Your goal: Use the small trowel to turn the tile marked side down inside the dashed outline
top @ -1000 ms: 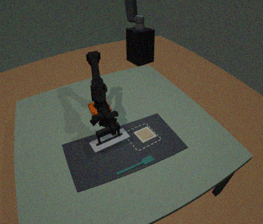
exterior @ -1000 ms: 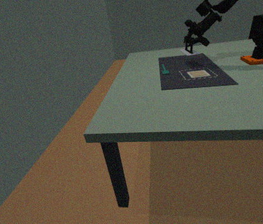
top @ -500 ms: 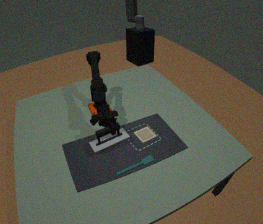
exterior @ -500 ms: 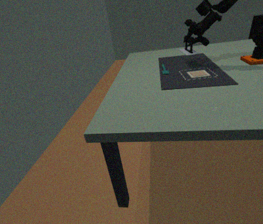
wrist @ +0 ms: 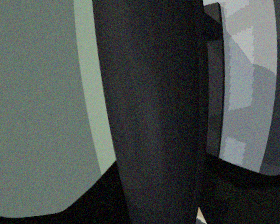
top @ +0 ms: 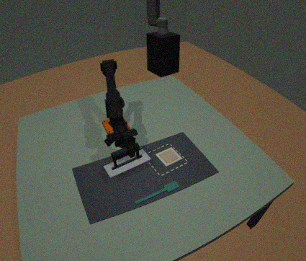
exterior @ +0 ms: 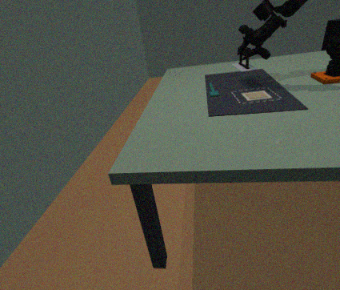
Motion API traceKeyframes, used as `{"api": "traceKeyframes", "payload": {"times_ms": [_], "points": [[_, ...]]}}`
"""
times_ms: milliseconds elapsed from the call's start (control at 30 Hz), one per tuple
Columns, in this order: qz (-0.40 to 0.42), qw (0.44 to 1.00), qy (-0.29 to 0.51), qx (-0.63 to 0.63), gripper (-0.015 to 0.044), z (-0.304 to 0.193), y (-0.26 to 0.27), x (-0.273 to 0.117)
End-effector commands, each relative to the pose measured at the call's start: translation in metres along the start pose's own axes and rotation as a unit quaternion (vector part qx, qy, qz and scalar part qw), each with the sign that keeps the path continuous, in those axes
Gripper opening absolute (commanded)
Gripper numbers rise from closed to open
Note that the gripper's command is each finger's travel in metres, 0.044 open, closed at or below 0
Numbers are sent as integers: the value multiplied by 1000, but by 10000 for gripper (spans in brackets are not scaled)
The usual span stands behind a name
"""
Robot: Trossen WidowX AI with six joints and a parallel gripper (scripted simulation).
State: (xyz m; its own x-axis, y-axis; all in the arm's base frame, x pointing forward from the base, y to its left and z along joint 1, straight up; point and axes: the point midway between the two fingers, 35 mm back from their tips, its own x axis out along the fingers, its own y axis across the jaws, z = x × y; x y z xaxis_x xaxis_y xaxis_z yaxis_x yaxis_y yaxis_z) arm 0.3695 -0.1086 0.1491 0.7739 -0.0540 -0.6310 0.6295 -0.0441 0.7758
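The tile point(top: 168, 156) point(exterior: 257, 95) lies flat inside the dashed outline point(top: 161, 175) on the dark mat point(top: 105, 198) point(exterior: 225, 109). Its upper face is plain tan with a pale border; its underside is hidden. My gripper point(top: 132, 148) point(exterior: 244, 54) is shut on the handle of the small trowel point(top: 128, 166) point(exterior: 238, 66) point(wrist: 241, 95), which has a flat light-grey blade and a dark bridge handle. The trowel is held low above the mat's back part, beside the tile and apart from it. In the wrist view the dark handle fills the middle and the fingertips' contact is unclear.
A teal spatula-like tool point(top: 155, 194) point(exterior: 214, 91) lies near the mat's front edge, apart from the tile. The orange arm base point(top: 109, 126) point(exterior: 334, 77) stands behind the mat. A black box point(top: 163, 54) stands beyond the table point(top: 51, 144) point(exterior: 185, 140).
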Motion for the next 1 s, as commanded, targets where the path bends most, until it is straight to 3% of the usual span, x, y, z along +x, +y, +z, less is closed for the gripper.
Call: {"api": "traceKeyframes", "payload": {"times_ms": [0,567,967], "points": [[8,1000,1,-6,0,0,6,-2],[-2,1000,1,0,0,0,-1,0],[-26,999,28,-37,0,34,-21,2]]}}
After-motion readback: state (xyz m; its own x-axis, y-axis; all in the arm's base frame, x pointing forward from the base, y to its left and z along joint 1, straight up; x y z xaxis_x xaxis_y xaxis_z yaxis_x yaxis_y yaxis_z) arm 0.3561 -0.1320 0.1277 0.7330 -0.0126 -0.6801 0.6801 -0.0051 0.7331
